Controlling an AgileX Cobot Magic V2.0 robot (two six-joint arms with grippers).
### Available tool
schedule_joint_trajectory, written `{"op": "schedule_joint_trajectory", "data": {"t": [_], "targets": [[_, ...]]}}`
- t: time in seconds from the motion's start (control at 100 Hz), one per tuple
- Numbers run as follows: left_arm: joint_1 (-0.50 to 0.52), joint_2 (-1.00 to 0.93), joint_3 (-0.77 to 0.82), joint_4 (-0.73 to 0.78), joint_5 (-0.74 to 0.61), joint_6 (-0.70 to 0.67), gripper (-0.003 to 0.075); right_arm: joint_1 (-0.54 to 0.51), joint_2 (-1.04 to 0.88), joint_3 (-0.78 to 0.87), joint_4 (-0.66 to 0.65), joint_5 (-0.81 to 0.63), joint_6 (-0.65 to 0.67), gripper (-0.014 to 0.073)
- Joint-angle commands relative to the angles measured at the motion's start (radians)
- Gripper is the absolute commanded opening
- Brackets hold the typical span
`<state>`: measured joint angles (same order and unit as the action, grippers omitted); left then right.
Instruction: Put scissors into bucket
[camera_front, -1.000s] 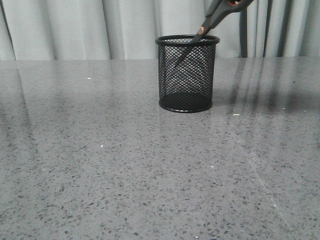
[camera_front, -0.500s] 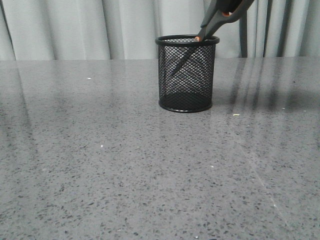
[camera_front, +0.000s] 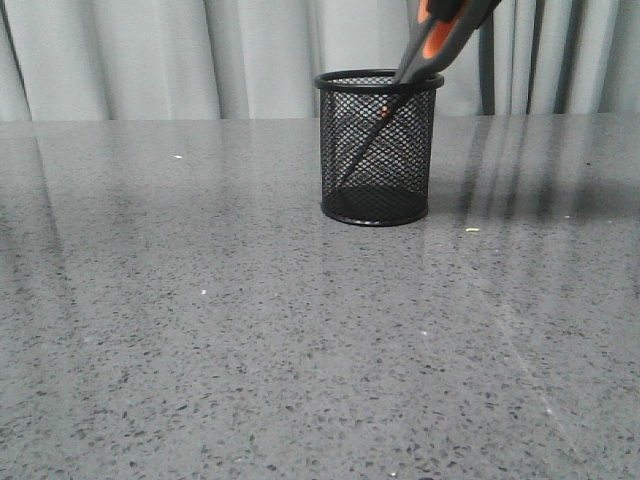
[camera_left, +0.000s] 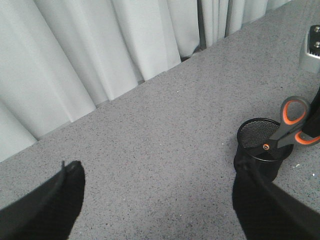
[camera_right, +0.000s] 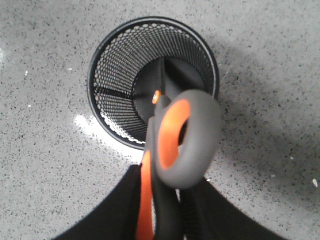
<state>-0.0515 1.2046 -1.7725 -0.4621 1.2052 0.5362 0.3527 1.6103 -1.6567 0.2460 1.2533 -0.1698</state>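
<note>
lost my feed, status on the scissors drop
Right claw opening to release scissors. Blades down inside bucket, handles above rim. Left claw open, clear. Nothing blocking.

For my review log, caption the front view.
Scissors lowered blades-first into the black mesh bucket on a grey table.

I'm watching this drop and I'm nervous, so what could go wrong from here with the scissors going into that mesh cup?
1. The scissors lean against the bucket rim, blades slanting down inside, handles well above it. Released like this, their top-heavy weight might tip the light cup.
2. The right gripper is letting go of the handles close above the rim, so pulling away sideways could drag the cup along the table.
3. The blade tip may snag in the mesh.
</note>
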Motion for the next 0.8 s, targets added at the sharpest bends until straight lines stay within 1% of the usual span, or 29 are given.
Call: {"op": "schedule_joint_trajectory", "data": {"t": [0.0,0.06,0.2,0.46,0.61,0.71,0.79], "targets": [[0.001,-0.012,-0.029,-0.038,-0.068,-0.010,0.0565,-0.001,-0.039,-0.043,0.018,0.044,-0.003,0.0246],[0.001,-0.012,-0.029,-0.038,-0.068,-0.010,0.0565,-0.001,-0.039,-0.052,0.018,0.044,-0.003,0.0276],[0.001,-0.012,-0.029,-0.038,-0.068,-0.010,0.0565,-0.001,-0.039,-0.089,0.007,0.043,-0.003,0.0304],[0.001,-0.012,-0.029,-0.036,-0.068,-0.010,0.0565,-0.001,-0.048,-0.192,-0.076,0.043,-0.002,0.0304],[0.001,-0.012,-0.029,-0.028,-0.066,-0.010,0.0565,-0.001,-0.080,-0.214,-0.143,0.043,-0.002,0.0304],[0.001,-0.012,-0.029,-0.024,-0.066,-0.006,0.0565,-0.004,-0.108,-0.214,-0.177,0.041,-0.002,0.0286],[0.001,-0.012,-0.029,-0.024,-0.066,0.002,0.0565,-0.015,-0.134,-0.214,-0.178,0.041,-0.002,0.0243]]}}
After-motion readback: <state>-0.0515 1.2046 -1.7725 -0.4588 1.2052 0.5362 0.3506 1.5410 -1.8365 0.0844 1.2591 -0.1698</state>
